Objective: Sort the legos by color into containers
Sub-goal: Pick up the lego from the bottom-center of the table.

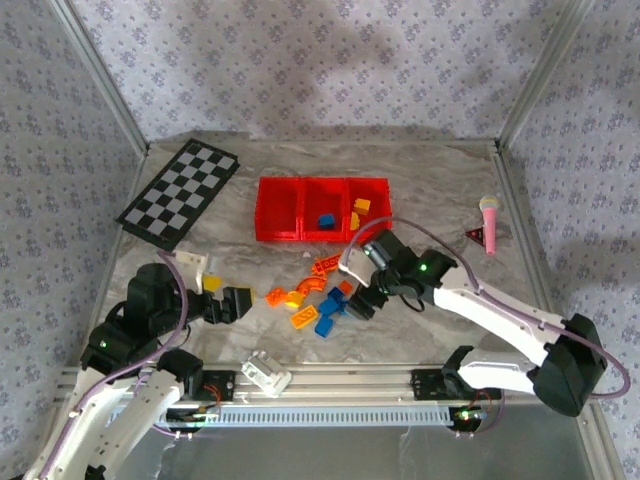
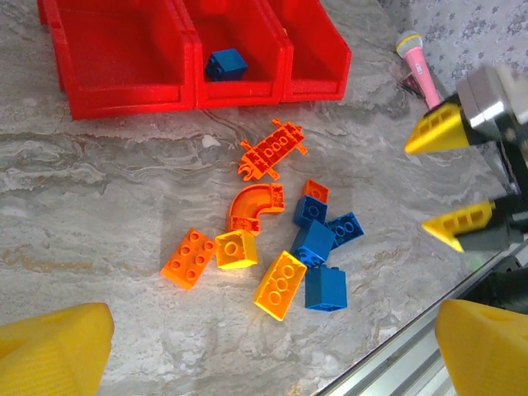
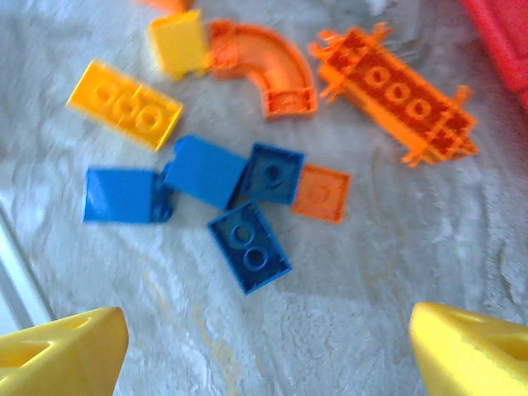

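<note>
From above, the red containers (image 1: pixel 300 238) sit at the far middle of the table (image 1: pixel 440 170), a row of three compartments, presumably one per colour: a blue brick (image 1: pixel 326 220) lies in the middle compartment and yellow bricks (image 1: pixel 360 207) in the right one. The unsorted legos (image 1: pixel 315 300) lie in a loose heap just nearer than the bins. The right gripper (image 1: pixel 362 300) hangs over the heap's right edge, jaws spread and holding nothing, which I judge to be the stance for a pick among the blue pieces. The left gripper (image 1: pixel 235 303), also spread wide and empty, sits left of the heap, out of the other arm's way. A checkerboard (image 1: pixel 180 192) at far left, a white block (image 1: pixel 266 372) by the near rail and a pink microphone (image 1: pixel 490 222) at right take no part. The left wrist view looks across the heap toward the bins and sharpens what the top view blurs: a curved orange piece (image 2: pixel 254 208), a long orange plate (image 2: pixel 274 148), and the right gripper's yellow fingertips (image 2: pixel 441 128) well apart. The right wrist view looks down on the blue cluster (image 3: pixel 247 245). Its four pieces touch or nearly touch, with a flat orange tile (image 3: pixel 320 192) against them, so gripping one alone may be awkward.
</note>
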You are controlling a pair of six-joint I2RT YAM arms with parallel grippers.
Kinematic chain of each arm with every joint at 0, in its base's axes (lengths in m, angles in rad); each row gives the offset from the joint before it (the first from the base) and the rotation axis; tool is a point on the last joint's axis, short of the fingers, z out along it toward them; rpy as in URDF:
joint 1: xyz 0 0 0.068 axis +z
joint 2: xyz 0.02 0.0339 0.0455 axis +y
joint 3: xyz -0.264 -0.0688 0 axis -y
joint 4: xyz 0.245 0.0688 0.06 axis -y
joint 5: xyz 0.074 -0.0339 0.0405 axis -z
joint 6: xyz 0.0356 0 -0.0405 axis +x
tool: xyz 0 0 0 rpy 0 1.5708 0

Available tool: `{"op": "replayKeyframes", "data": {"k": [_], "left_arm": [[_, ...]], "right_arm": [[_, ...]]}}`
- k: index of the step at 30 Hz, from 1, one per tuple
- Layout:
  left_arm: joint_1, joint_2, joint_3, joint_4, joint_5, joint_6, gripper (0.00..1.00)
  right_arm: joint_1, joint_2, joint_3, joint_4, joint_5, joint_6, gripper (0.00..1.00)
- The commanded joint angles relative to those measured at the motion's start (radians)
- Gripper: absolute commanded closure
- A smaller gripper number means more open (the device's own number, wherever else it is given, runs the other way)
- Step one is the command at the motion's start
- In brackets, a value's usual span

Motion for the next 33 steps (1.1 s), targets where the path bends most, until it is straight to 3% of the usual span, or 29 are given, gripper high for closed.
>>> {"op": "replayKeyframes", "data": {"k": [1,11,21,33], "left_arm": [[-0.006,-0.017,-0.006,0.015,-0.008,0.004,0.0],[-0.006,-0.017,-0.007,0.018,-0.007,0.004,0.0],[-0.005,-0.015,-0.007,0.018,-0.01,0.004,0.0],[-0.005,-0.02,-0.007,0.016,-0.017,0.001,0.0]], "right_arm": [[-0.022,-0.003,-0.061,0.016,-0.028,-0.232,0.1],[0.027,0.044,-0.24,0.295,0.081,-0.35,0.09],[0.027,0.154,-0.223,0.373,0.06,-0.377,0.09],[0.03,0.267,-0.176,0.367,0.011,-0.398,0.18]]}}
